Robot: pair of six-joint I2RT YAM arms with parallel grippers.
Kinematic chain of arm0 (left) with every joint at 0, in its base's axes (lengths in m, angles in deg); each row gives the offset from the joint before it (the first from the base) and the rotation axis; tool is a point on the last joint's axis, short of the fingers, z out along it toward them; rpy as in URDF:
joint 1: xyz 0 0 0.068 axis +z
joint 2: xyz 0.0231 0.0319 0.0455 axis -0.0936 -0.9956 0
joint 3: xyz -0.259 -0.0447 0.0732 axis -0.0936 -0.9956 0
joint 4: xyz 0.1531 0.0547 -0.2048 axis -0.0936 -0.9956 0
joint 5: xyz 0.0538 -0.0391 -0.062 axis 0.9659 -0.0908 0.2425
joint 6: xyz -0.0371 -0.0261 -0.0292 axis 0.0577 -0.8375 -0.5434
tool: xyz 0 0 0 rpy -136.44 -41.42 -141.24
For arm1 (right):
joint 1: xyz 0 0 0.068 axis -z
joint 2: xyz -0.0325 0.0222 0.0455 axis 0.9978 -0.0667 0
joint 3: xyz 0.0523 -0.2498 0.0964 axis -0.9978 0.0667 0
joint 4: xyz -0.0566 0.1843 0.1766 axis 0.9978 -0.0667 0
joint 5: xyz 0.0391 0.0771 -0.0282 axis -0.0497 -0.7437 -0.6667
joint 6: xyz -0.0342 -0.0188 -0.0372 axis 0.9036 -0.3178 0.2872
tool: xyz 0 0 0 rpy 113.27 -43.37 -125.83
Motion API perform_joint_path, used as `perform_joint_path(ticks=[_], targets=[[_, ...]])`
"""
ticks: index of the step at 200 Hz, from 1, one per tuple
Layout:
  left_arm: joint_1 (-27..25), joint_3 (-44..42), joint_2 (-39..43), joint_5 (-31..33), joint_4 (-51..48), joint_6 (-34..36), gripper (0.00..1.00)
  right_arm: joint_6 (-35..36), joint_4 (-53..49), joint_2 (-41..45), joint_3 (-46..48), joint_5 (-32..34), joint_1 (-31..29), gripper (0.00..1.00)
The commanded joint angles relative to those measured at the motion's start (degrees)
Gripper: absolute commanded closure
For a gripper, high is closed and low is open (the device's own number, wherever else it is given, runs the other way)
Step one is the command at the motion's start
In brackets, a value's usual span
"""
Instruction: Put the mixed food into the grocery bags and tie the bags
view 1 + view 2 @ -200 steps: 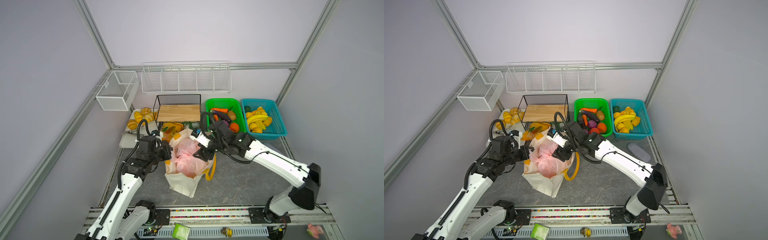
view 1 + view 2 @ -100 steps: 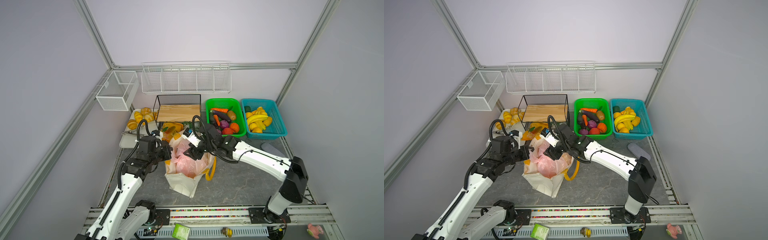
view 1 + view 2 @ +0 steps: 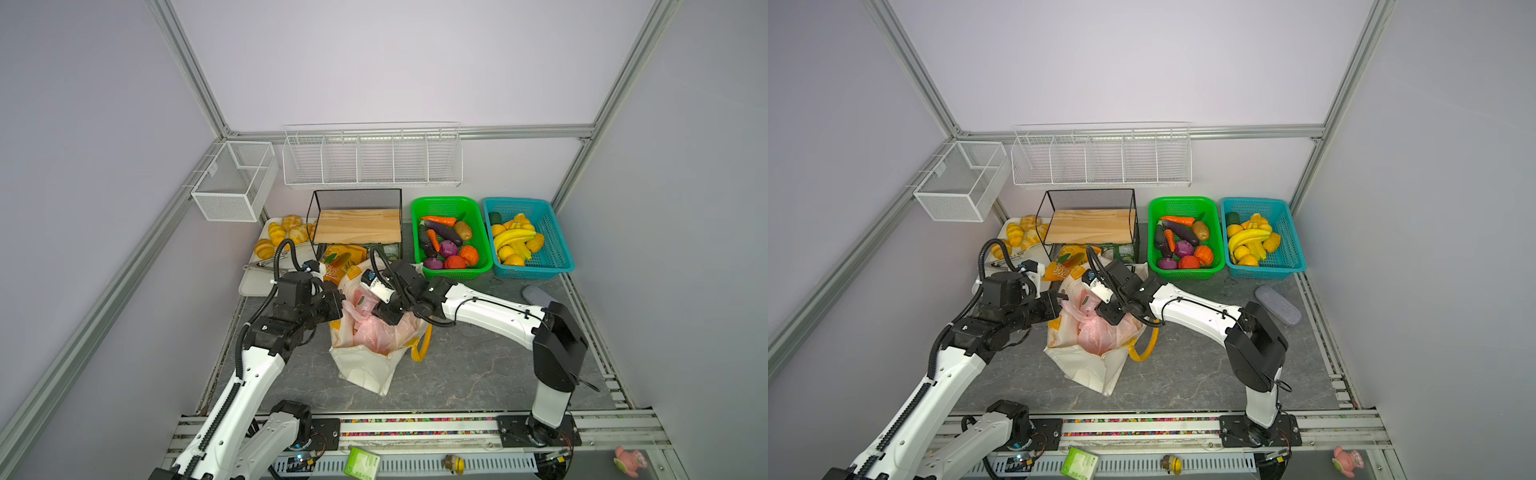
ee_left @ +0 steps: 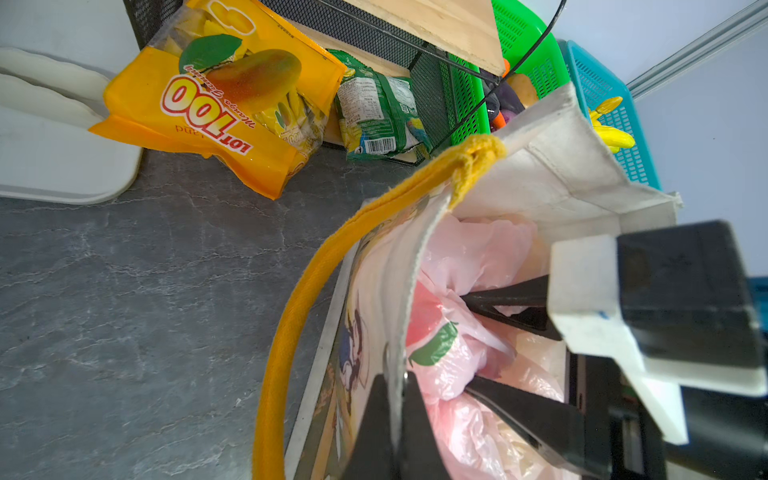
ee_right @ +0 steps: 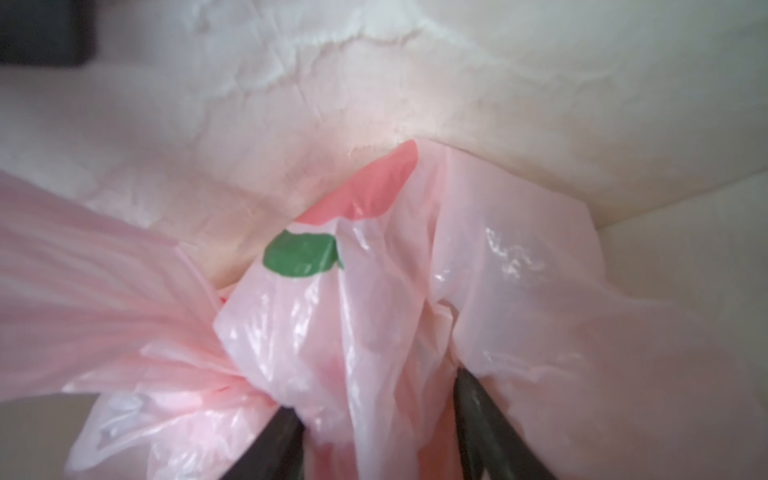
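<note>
While the left gripper (image 4: 395, 401) pinches the tote (image 4: 561, 174) rim, the right gripper (image 5: 376, 399), half-wide, straddles a pink bag (image 5: 374, 270) fold: tying looks underway; next, clamp that fold firmly.

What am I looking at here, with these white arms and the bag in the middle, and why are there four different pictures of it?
These are two white robot arms on a rail, each ending in a two-finger gripper. The two wide pictures come from a camera pair overhead; the two close-ups come from cameras on the wrists. On the grey table stands a cream canvas tote with a pink plastic bag inside. Behind are a green basket of toy vegetables, a blue basket of toy fruit, a tray with croissants, and snack packets. The left gripper is shut on the tote's rim. The right gripper reaches into the tote, jaws open on either side of a fold of the pink bag.
</note>
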Motion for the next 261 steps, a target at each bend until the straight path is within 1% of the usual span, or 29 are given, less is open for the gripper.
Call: perform_joint_path(ticks=[1,22,35,46,60,78,100,111,123,144,153,162,176,196,220,224,234,241,250,261], targets=[[0.6,0.3,0.6,0.5,2.3,-0.2,1.00,3.9,-5.1,-0.1,0.1,2.9,0.5,0.46],[0.5,0.6,1.3,0.9,1.9,-0.2,1.00,6.2,-7.4,-0.7,-0.6,6.0,0.5,0.45],[0.5,0.4,1.5,0.3,2.1,-0.3,1.00,6.7,-8.3,0.3,-1.0,6.0,0.5,0.42],[0.5,0.3,1.5,-0.2,2.4,-0.5,1.00,6.4,-8.2,2.3,-1.5,3.9,0.5,0.37],[0.5,-0.3,1.6,-0.8,3.1,-0.4,1.00,4.7,-6.8,6.2,-1.6,-0.3,0.4,0.32],[0.5,-0.8,1.8,-0.7,3.6,-0.6,1.00,1.8,-3.8,11.2,-0.6,-5.8,0.5,0.28],[0.5,-0.8,1.9,-0.6,3.6,-0.4,1.00,-1.2,-3.0,17.0,1.4,-7.3,0.8,0.25],[0.5,-0.8,1.9,-0.7,3.6,-0.3,1.00,-2.8,-4.0,19.6,3.0,-6.2,1.4,0.25],[0.5,-0.9,1.8,-0.6,3.7,-0.3,1.00,-5.2,-5.8,22.4,4.9,-2.8,2.6,0.24],[0.5,-0.9,1.9,-1.0,4.0,-0.4,1.00,-12.1,-10.8,26.1,7.7,7.7,4.9,0.24],[0.6,-0.9,1.8,-1.2,4.2,-0.5,1.00,-14.8,-12.5,27.0,8.6,10.6,5.3,0.24],[0.5,-0.9,1.9,-1.7,4.6,-0.4,1.00,-17.1,-13.1,27.3,9.6,11.5,5.3,0.25],[0.5,-1.1,1.7,-2.3,5.2,-0.6,1.00,-20.4,-13.2,26.8,10.6,11.2,5.0,0.26],[0.5,-1.3,1.2,-3.7,6.1,-0.6,1.00,-22.3,-12.9,25.4,11.4,12.0,4.6,0.30],[0.6,-1.5,0.8,-4.6,6.4,-0.7,1.00,-23.4,-11.3,23.9,12.4,10.0,4.5,0.44],[0.5,-1.5,0.8,-4.7,6.4,-0.8,1.00,-23.5,-11.2,23.8,12.6,10.0,4.5,0.47],[0.5,-1.5,0.9,-4.8,6.4,-0.9,1.00,-23.5,-11.2,23.5,12.8,10.2,4.5,0.61],[0.6,-1.6,1.1,-5.0,6.5,-1.0,1.00,-23.4,-11.5,23.6,12.8,10.6,4.5,0.68],[0.6,-1.7,1.2,-5.4,6.7,-1.2,1.00,-23.1,-11.7,23.9,12.6,11.5,4.5,0.75],[0.5,-1.9,1.4,-6.6,7.4,-1.5,1.00,-22.5,-12.4,24.5,12.3,12.6,4.6,0.82]])
